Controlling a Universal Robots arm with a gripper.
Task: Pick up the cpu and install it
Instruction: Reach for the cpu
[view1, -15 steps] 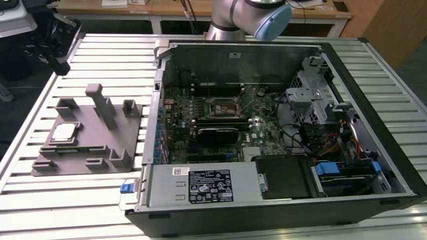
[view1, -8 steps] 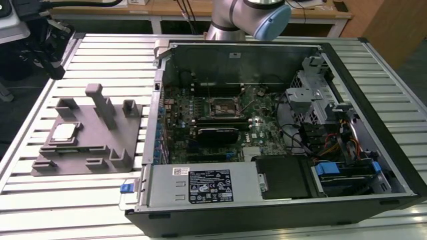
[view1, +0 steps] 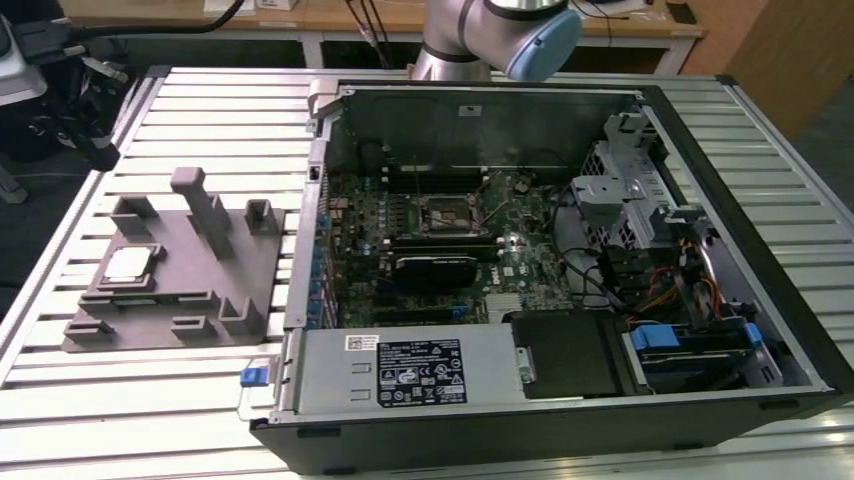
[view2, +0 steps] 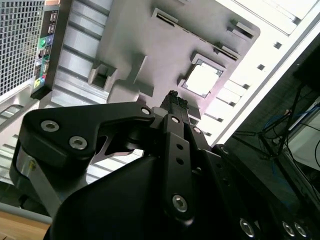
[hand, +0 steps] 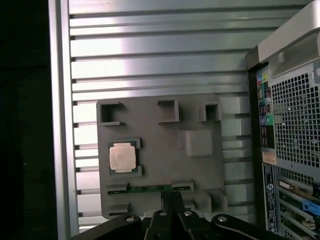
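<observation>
- The cpu (view1: 130, 264) is seen in the exterior view lying flat in a square recess of the grey fixture block (view1: 187, 290), with its silvery top turned up.
- The fixture block is placed on the slatted metal table (view1: 200, 110), just beside the open computer case (view1: 747, 200), on the exterior view's left.
- In both wrist views the gripper (view2: 173, 96) (hand: 171, 194) is held above the fixture block (view2: 145, 40) (hand: 165, 160), near the cpu (view2: 202, 80) (hand: 122, 156) but apart from it.
- The fingers are seen pressed together, and nothing is gripped between them.
- The dark square socket (view1: 443, 212) is seen on the motherboard inside the case, well apart from the cpu.
- The arm (view1: 487, 30) is seen beyond the far wall of the case in the exterior view.
</observation>
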